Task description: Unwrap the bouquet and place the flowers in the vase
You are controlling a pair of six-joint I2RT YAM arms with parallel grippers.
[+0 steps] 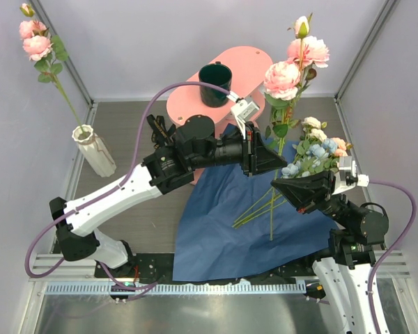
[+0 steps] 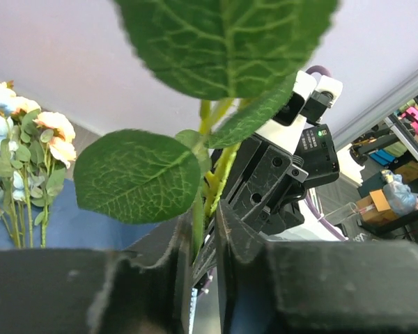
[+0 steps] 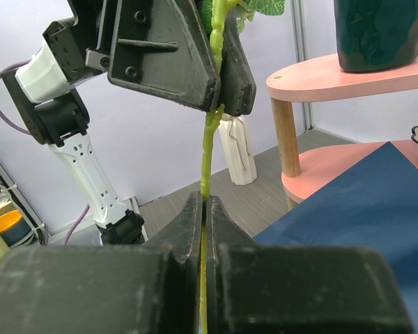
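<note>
A tall pink rose point(image 1: 282, 80) stands upright over the spread blue wrapping paper point(image 1: 223, 223). My right gripper point(image 1: 279, 184) is shut on the lower part of its stem point(image 3: 207, 153). Just above, my left gripper point(image 1: 275, 161) reaches in from the left, and its jaws have closed in on the same stem below the leaves point(image 2: 136, 177), which lies against one finger point(image 2: 184, 236). The ribbed cream vase point(image 1: 95, 149) stands at the far left and holds one pink rose point(image 1: 35, 38). A bunch of pale-blue, cream and peach flowers point(image 1: 319, 147) lies beside my right arm.
A pink side table point(image 1: 247, 62) at the back carries a dark green mug point(image 1: 214, 74). Loose green stems point(image 1: 258, 209) lie across the paper. Walls close the sides and back. In the right wrist view the vase point(image 3: 235, 149) shows beyond the stem.
</note>
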